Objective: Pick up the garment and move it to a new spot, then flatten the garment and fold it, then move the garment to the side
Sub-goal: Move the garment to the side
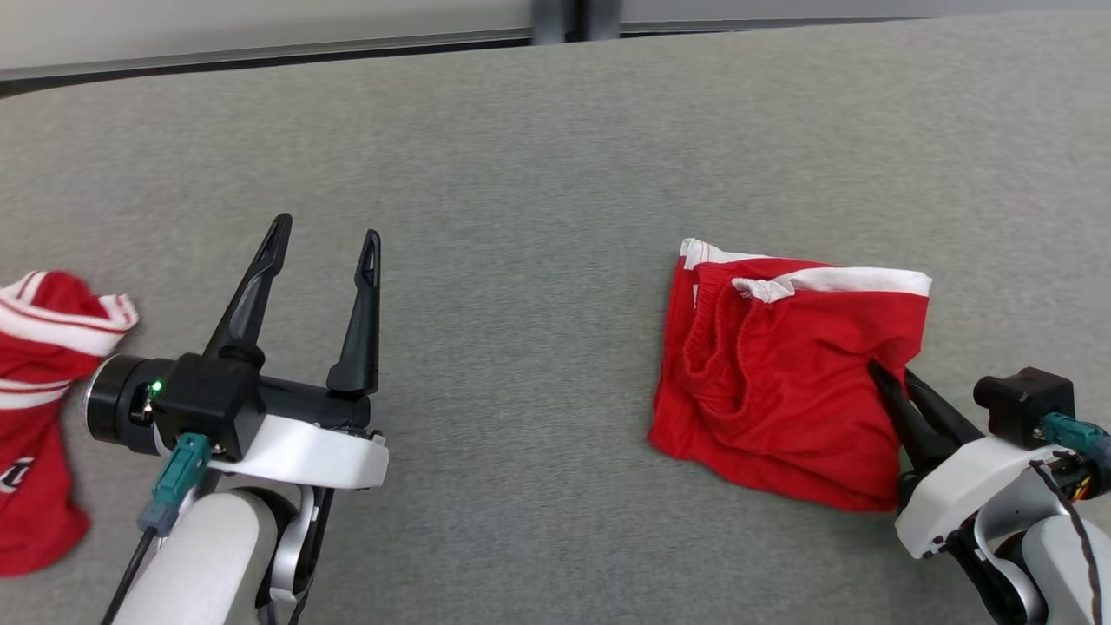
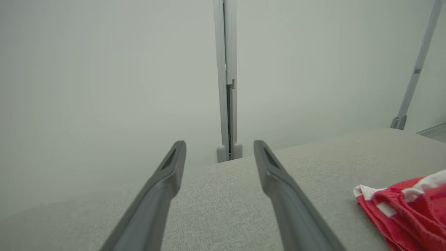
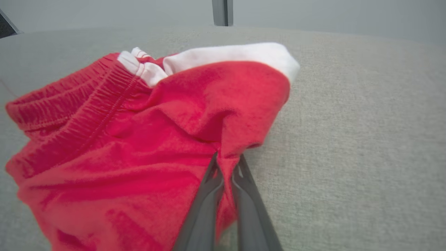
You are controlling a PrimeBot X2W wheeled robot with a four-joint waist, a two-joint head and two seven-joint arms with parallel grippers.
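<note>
The garment (image 1: 781,373) is a pair of red shorts with white trim, lying folded on the right side of the grey table (image 1: 538,174). My right gripper (image 1: 887,375) is shut on a pinch of the cloth at the garment's right edge. In the right wrist view the two fingers (image 3: 205,195) squeeze a ridge of red fabric (image 3: 139,146) between them at the right gripper (image 3: 228,158). My left gripper (image 1: 327,230) hovers open over the table's left-middle, holding nothing. The left wrist view shows the left gripper (image 2: 218,146) spread wide, with the garment's corner (image 2: 411,209) at the lower right.
A second red-and-white piece of clothing (image 1: 39,417) lies crumpled at the table's left edge, beside my left wrist. The table's far edge (image 1: 260,56) meets a pale wall with a grey upright post (image 2: 226,80).
</note>
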